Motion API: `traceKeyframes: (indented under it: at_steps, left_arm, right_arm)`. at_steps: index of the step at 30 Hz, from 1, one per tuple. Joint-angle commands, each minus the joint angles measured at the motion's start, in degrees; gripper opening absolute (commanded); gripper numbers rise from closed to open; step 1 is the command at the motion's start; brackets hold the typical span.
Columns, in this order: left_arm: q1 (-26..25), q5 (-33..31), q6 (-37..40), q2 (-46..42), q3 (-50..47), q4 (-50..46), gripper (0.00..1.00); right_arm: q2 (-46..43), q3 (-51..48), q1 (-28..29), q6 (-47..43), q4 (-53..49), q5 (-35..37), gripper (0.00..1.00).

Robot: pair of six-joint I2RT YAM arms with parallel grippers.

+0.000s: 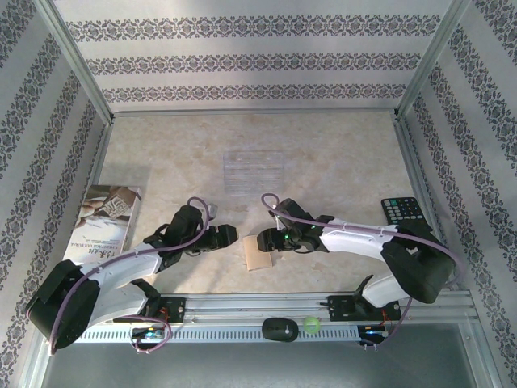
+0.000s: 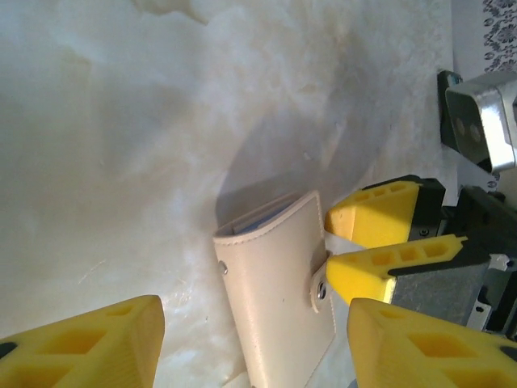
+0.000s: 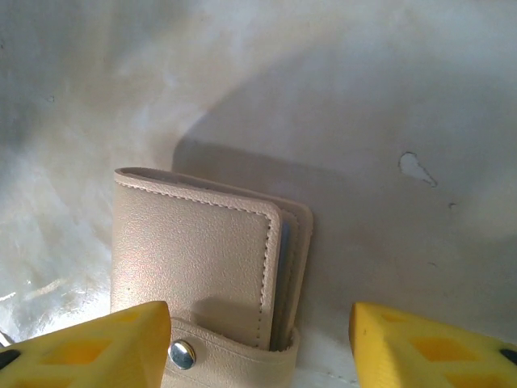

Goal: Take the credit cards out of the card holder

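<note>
Small, flat, tan leather rectangular card holder (image 1: 258, 257) lies closed, tab snapped, on the marbled desk (image 1: 339, 162), centrally by its near edge. Left gripper (image 1: 226, 236) is just beside it, fingers apart. Right gripper (image 1: 273, 241) has its fingers spread, straddling the tab end.

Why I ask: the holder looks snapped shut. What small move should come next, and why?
Probably close the right gripper on the tab and peel it off its snap: the card holder lies shut, and the open fingers flank the tab.
</note>
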Motion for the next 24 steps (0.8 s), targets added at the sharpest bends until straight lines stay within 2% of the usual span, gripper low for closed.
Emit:
traceKeyframes:
  at_steps: [1,4,9,15,19,22,24]
  left_arm:
    - [-1.2,0.6,-0.9,-1.3,-1.4,2.9,0.62]
    - [-1.8,1.1,-0.9,-0.8,-1.9,3.9,0.6]
    - [-2.0,2.1,-0.7,0.0,-2.3,4.0,0.55]
    - [-2.0,3.2,-0.2,0.0,-1.9,3.5,0.55]
    - [-2.1,3.8,-0.4,0.1,-2.2,4.4,0.59]
    - [-2.1,4.1,-0.7,0.1,-2.3,5.2,0.61]
    - [-2.0,3.9,-0.7,0.1,-2.2,5.4,0.62]
  right_arm:
    - [2.4,0.5,0.5,-1.0,2.6,-1.7,0.6]
    - [4.5,1.4,0.5,-1.0,2.8,-1.4,0.6]
    - [8.2,3.1,1.0,-1.8,3.2,-2.3,0.52]
    - [10.0,3.0,1.2,-1.8,5.2,-2.7,0.27]
    - [9.5,3.0,1.2,-2.5,6.5,-2.8,0.15]
    - [8.8,3.2,1.0,-3.1,7.3,-3.1,0.01]
    - [8.1,3.4,0.6,-3.5,7.8,-3.2,0.0]
